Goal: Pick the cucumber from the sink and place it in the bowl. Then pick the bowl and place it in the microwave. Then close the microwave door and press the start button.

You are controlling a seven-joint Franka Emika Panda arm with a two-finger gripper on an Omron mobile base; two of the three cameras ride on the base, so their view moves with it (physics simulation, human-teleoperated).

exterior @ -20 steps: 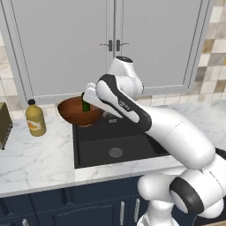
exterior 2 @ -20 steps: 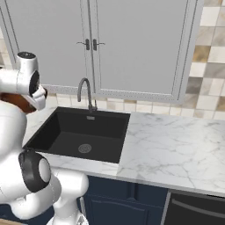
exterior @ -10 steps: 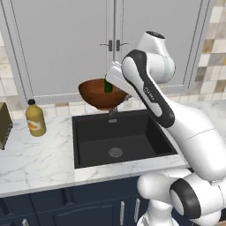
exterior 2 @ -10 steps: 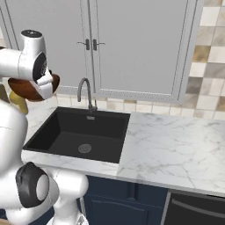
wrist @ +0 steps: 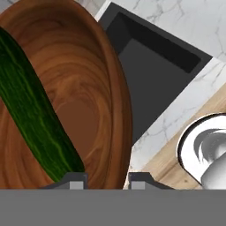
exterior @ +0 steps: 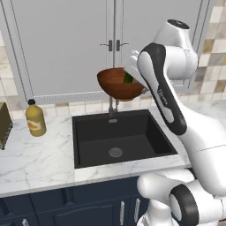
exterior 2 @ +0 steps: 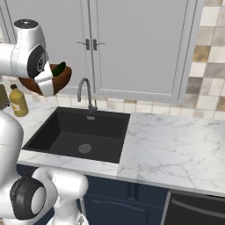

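**Bowl carried by its rim above the sink**

The gripper pinches the bowl wall between its jaws, lifting it above the sink; the cucumber rests inside the bowl, ready for the microwave.

Bowl rim between the finger tips, cucumber inside

The gripper had one dark tip inside the wooden bowl and the other outside, with the rim rising between them. The dark green cucumber lay inside the bowl, slanting away from the inner tip. Beyond the outer tip lay the black sink, edged by the white marble counter. A wooden floor showed near that tip
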